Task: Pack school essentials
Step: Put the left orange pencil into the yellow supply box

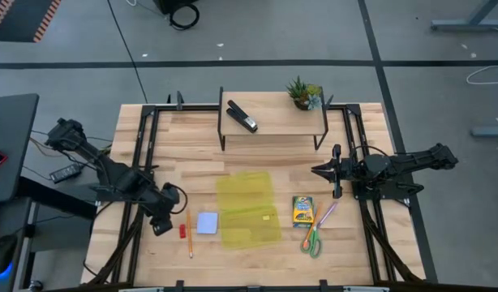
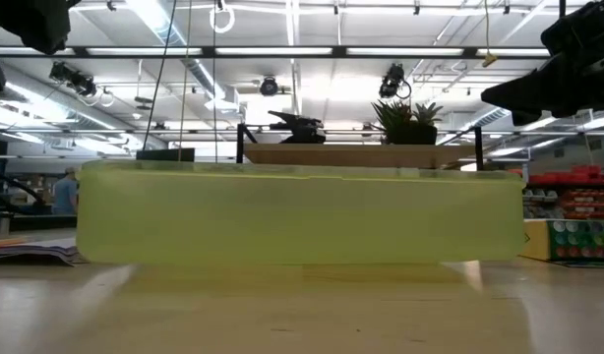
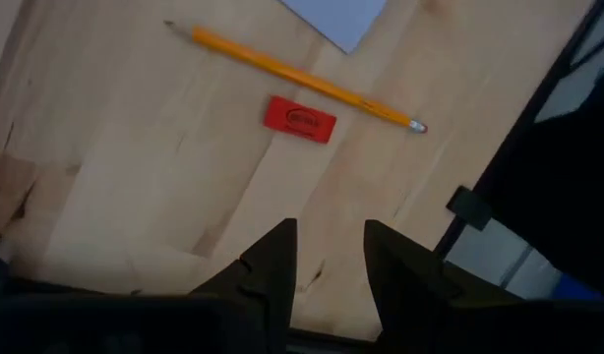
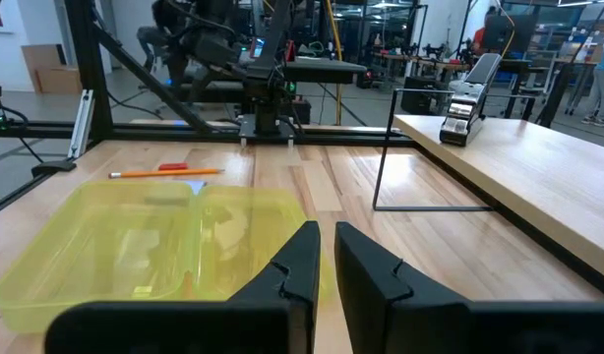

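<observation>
red eraser [image 3: 300, 119]: flat, oval logo | L gripper [image 3: 329, 258] part open, empty | R gripper [image 4: 328, 258] closed

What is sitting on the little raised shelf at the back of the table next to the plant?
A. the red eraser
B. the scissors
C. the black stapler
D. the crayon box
C: the black stapler lies on the raised shelf beside the small plant, while the other things are down on the table.

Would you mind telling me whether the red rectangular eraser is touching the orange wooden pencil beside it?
Apart. The left wrist view shows a strip of bare wood between the red rectangular eraser and the orange wooden pencil along the eraser's whole length.
</observation>
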### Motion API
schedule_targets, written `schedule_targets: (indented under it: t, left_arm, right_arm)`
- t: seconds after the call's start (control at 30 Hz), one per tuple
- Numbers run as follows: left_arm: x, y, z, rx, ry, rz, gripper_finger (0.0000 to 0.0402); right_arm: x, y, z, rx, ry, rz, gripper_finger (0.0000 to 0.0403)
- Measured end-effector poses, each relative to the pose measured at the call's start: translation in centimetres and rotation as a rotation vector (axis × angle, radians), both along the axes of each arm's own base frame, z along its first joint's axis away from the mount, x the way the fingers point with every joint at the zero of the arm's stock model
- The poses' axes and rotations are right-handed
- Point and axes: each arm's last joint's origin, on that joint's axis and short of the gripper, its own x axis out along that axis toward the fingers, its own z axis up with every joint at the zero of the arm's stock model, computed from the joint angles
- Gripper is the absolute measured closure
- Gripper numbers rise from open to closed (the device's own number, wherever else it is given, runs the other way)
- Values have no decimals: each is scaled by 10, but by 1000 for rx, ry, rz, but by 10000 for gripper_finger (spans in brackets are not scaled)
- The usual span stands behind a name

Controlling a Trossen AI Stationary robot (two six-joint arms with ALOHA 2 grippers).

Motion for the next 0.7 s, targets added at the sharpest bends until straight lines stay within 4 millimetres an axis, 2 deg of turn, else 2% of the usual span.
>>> schedule_targets:
  t: [0.5,0.6,0.7]
  left_arm:
    - [-4,-1,3,-8,-19,-20,276]
    - [-3,0,3,-7,6,99,273]
    - [-2,2,2,-8,29,325,267]
  right_arm:
    - [0,0,0,0,-1,0,361]
    - [0,0,0,0,0,0,361]
    - [0,0,0,0,0,0,361]
